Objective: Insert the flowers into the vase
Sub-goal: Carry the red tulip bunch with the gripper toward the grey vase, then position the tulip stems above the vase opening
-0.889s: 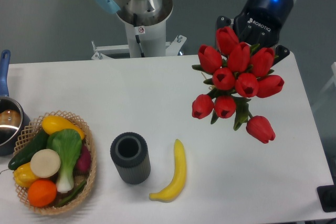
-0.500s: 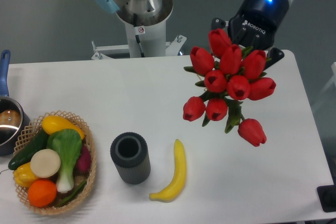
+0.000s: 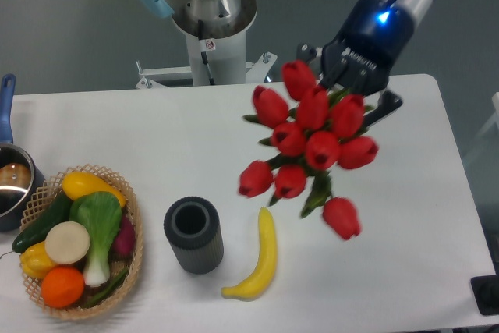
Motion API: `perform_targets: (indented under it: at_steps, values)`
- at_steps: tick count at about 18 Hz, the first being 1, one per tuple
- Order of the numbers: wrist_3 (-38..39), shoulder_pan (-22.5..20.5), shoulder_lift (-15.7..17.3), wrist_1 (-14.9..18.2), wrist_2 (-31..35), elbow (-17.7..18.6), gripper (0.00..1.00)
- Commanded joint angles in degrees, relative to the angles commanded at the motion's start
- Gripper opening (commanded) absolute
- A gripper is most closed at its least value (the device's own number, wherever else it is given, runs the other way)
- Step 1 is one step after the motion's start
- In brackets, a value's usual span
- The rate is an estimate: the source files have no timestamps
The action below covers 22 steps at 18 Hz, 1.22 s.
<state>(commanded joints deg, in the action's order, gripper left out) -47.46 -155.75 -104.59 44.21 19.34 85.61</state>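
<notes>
In the upper right of the frame the gripper (image 3: 352, 87) carries the flowers (image 3: 308, 146), a bunch of glossy red tulip buds with green leaves, held in the air above the white counter (image 3: 195, 154). The fingers (image 3: 383, 107) are clamped on the stem end of the bunch, mostly hidden behind the blooms, and the buds spread out toward the lower left, with one bud hanging lowest at the right of the bunch. The vase (image 3: 193, 234), dark grey with ribbed sides, stands upright on the counter at lower centre, well apart from the flowers and to their lower left, its mouth open and dark inside. Just to the right of the vase lies a yellow banana (image 3: 260, 258), close beside it but not touching. At the lower left sits a wicker basket (image 3: 132, 228) filled with vegetables and fruit, and a steel pot (image 3: 11, 181) with a blue handle shows at the left edge.
</notes>
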Motion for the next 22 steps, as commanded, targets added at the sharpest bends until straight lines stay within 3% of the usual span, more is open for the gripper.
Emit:
perform_targets:
  at_steps: [10,14,18,22]
  values:
    - [-7.2,5.28,-1.67,-2.38,-0.53,0.62,0.37]
    - [-8.87,6.51,-2.55,-2.38,-5.97,1.31,0.36]
    - [-13.52,6.25,-2.38,-2.38,-12.81,5.0,0.36]
    - [-20.99,4.14,-2.2,-2.38,-20.81,12.2,0.36]
